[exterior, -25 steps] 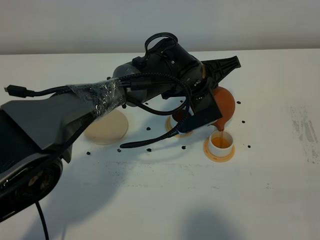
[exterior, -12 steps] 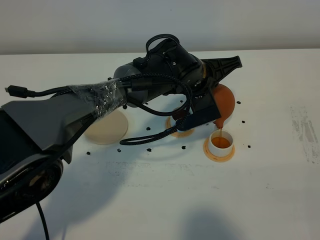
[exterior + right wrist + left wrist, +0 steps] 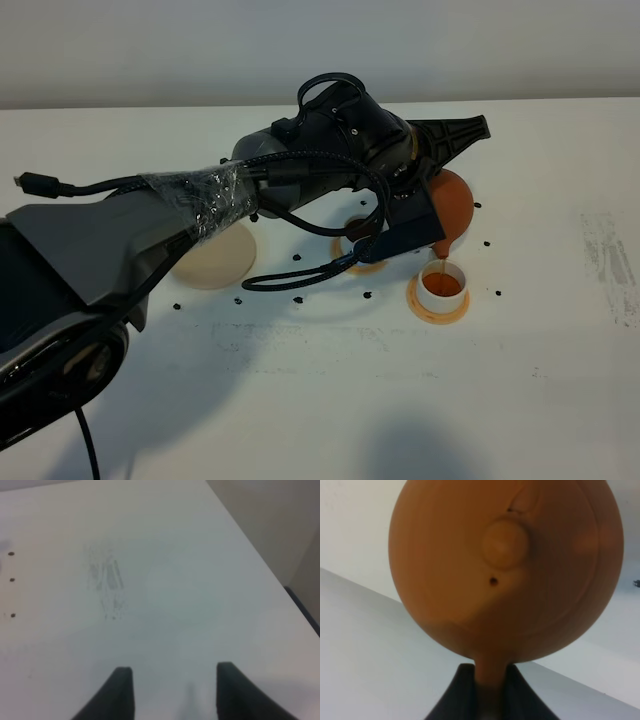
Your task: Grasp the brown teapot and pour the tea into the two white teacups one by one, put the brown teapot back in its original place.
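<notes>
Brown teapot (image 3: 452, 205) is held clear of the table, right of centre in the exterior high frame, tilted with its spout pointing down over a white teacup (image 3: 442, 283). A thin stream of amber liquid runs from the spout into that teacup, which already contains amber liquid and stands on an orange-tan coaster (image 3: 437, 305). The left gripper (image 3: 425, 180) is clamped on the teapot's handle; in the left wrist view the two dark fingers (image 3: 457, 695) pinch the handle at the bottom centre of the frame, with the teapot's lid and knob (image 3: 504, 543) facing the camera and filling most of the picture. A second coaster (image 3: 352, 260) lies just left of the first, largely hidden beneath the arm and its cable; the second teacup stands on it. The pale beige disc (image 3: 213, 254) lies bare on the table (image 3: 320, 400), well to the left of the teapot. The right gripper (image 3: 172, 690) appears only in the right wrist view, at the bottom centre of that frame, its jaws spread apart with nothing between them, over bare table surface bearing faint grey scuffs (image 3: 106, 582).
</notes>
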Robot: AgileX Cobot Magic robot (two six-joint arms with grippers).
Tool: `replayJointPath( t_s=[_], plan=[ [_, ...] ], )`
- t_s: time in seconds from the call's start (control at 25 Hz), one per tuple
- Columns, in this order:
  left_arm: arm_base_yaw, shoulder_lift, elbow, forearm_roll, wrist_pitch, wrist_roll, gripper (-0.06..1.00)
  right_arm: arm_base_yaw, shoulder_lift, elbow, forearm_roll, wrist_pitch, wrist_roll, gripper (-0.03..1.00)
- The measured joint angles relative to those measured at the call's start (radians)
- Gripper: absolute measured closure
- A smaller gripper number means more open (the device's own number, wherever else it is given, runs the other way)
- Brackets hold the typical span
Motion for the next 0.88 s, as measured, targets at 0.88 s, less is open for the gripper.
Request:
replayJointPath(
  t_s=[0.88],
  plan=[
    [-0.022, 0.0, 0.038, 0.098, -0.027, -0.037, 0.86, 0.0, 0.0, 0.0, 0.0, 0.0, 0.0, 0.57]
  ],
)
